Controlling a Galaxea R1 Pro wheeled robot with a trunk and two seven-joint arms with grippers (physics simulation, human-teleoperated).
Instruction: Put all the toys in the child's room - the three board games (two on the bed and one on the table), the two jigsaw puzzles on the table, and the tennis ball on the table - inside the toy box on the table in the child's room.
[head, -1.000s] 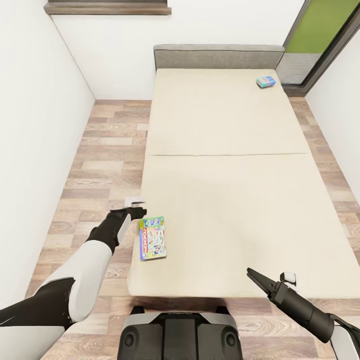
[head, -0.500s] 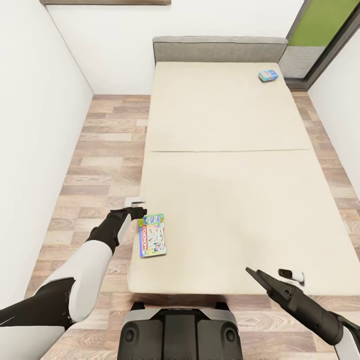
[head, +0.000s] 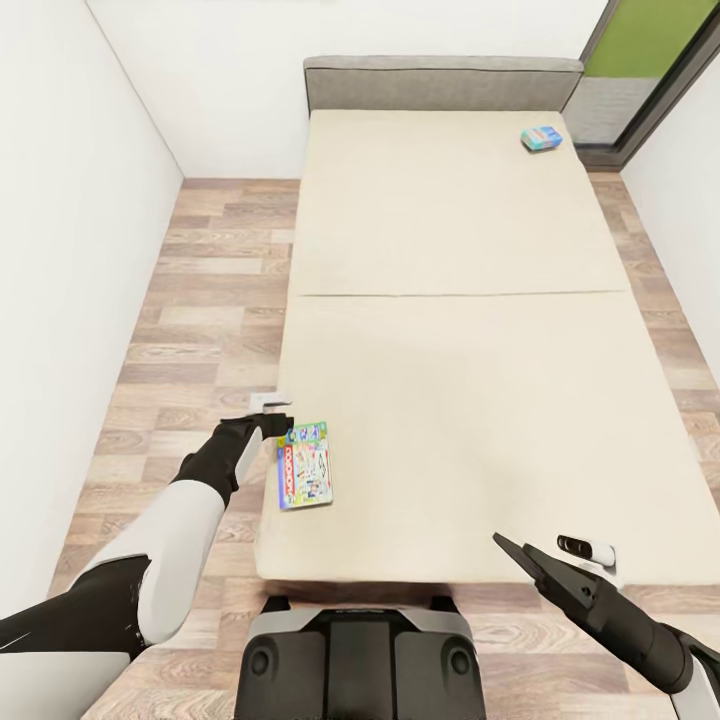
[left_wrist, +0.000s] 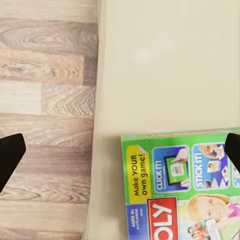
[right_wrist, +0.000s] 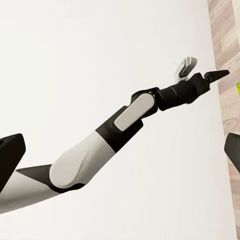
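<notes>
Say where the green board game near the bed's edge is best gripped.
Probably by its long side at the bed's left edge. The green board game lies flat with that side just inside the edge, and the left end effector, open, is already beside it.

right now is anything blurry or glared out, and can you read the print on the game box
Head view: even, flat light, no glare; green-blue board game sharp but its print, bar the title "MONOPOLY", too small to read. Left wrist view: box soft yet legible, "Make YOUR own game!". Right wrist view: bright white wall, left arm crisp.

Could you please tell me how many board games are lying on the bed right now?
2. The green-blue board game lies near the bed's near left edge, beside the left gripper. The smaller blue board game lies at the far right corner.
</notes>
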